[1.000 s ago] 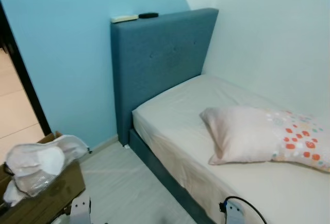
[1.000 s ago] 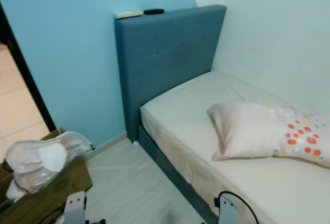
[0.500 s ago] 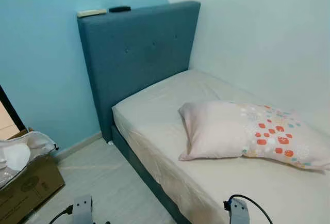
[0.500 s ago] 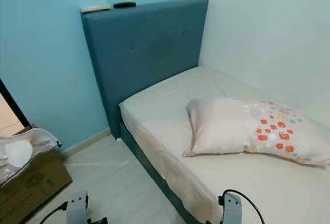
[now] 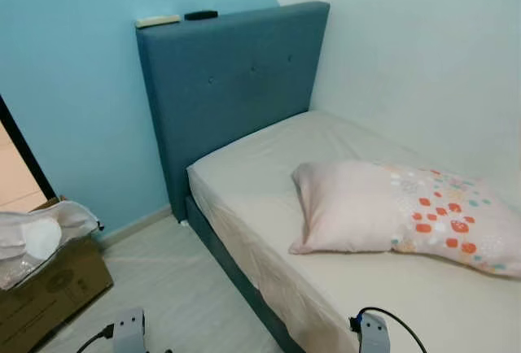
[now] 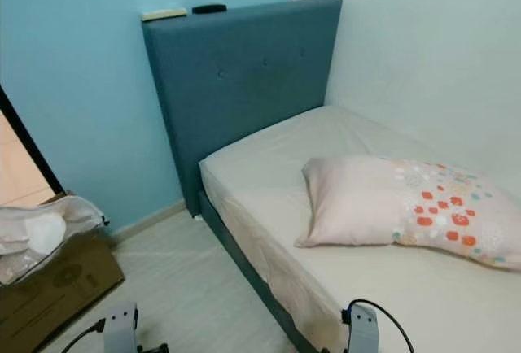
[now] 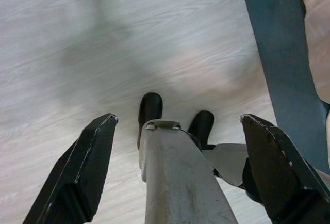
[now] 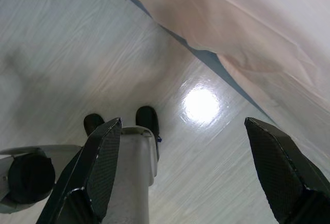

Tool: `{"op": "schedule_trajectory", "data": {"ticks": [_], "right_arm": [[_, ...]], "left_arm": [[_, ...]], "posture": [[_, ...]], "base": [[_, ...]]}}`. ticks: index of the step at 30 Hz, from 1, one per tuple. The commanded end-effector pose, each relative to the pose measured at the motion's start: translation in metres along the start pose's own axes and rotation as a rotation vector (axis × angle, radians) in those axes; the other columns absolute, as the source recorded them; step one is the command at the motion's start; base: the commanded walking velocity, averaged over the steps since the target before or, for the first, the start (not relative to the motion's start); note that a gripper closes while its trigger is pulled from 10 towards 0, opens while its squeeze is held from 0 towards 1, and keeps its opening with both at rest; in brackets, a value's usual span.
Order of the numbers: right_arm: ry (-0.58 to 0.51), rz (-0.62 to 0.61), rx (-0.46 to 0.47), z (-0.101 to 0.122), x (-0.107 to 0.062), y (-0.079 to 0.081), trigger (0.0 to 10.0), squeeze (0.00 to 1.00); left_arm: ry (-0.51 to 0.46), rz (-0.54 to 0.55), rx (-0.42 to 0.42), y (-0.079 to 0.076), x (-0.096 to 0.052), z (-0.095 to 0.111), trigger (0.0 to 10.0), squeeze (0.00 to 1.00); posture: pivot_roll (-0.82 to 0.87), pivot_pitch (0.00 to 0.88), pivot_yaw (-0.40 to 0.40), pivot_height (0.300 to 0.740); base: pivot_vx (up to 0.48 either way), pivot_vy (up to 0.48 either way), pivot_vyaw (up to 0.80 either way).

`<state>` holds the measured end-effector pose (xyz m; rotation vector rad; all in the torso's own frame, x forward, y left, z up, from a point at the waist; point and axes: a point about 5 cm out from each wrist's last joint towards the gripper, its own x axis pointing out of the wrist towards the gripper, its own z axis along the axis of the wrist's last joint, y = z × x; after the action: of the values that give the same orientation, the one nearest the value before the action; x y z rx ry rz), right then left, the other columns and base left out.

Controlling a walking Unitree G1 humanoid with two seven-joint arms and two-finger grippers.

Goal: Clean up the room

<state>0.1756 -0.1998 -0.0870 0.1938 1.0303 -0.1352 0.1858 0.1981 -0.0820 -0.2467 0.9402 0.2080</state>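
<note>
A pink pillow (image 5: 383, 211) with orange and teal dots lies askew on the cream sheet of the bed (image 5: 260, 182), which has a blue headboard (image 5: 232, 93). Both arms hang low, their wrists at the bottom edge of the head views. My left gripper (image 7: 178, 170) is open over the pale floor, with my own leg and feet between its fingers (image 7: 82, 172). My right gripper (image 8: 191, 170) is open too, above the floor beside the hanging bedsheet (image 8: 247, 43). Neither holds anything.
A cardboard box (image 5: 49, 276) stuffed with white plastic bags (image 5: 37, 235) stands on the floor at the left, by a dark doorway edge (image 5: 20, 150). Two remotes, one white (image 5: 157, 21) and one black (image 5: 200, 15), lie on top of the headboard. Pale wood floor (image 5: 171, 288) runs between box and bed.
The camera swung right and then slightly back left, so the whole scene shifted; the box slid toward the left edge. The pillow, bed and remotes stay put. Both arms still hang.
</note>
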Motion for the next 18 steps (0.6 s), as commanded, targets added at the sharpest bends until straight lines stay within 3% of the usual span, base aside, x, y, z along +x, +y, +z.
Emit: {"op": "schedule_trajectory", "data": {"ticks": [1,12,18], "right_arm": [[0.01,0.001,-0.014,-0.0028,-0.0002,0.0001,10.0,0.0],[0.013,0.011,-0.027,-0.0044,-0.0003,0.0011,10.0,0.0],[0.016,0.014,-0.035,-0.0057,-0.0004,0.0013,10.0,0.0]], "left_arm": [[0.005,0.004,0.015,0.0015,0.0,0.0008,10.0,0.0],[0.005,-0.003,0.018,0.0001,0.0002,0.001,10.0,0.0],[0.007,-0.005,0.017,-0.0003,0.0003,0.0009,10.0,0.0]], "posture": [[-0.03,0.0,-0.076,0.74],[-0.03,0.0,-0.074,0.74],[-0.03,0.0,-0.075,0.74]], "base": [[0.3,0.0,0.0],[0.309,0.0,0.0],[0.462,0.0,0.0]]}}
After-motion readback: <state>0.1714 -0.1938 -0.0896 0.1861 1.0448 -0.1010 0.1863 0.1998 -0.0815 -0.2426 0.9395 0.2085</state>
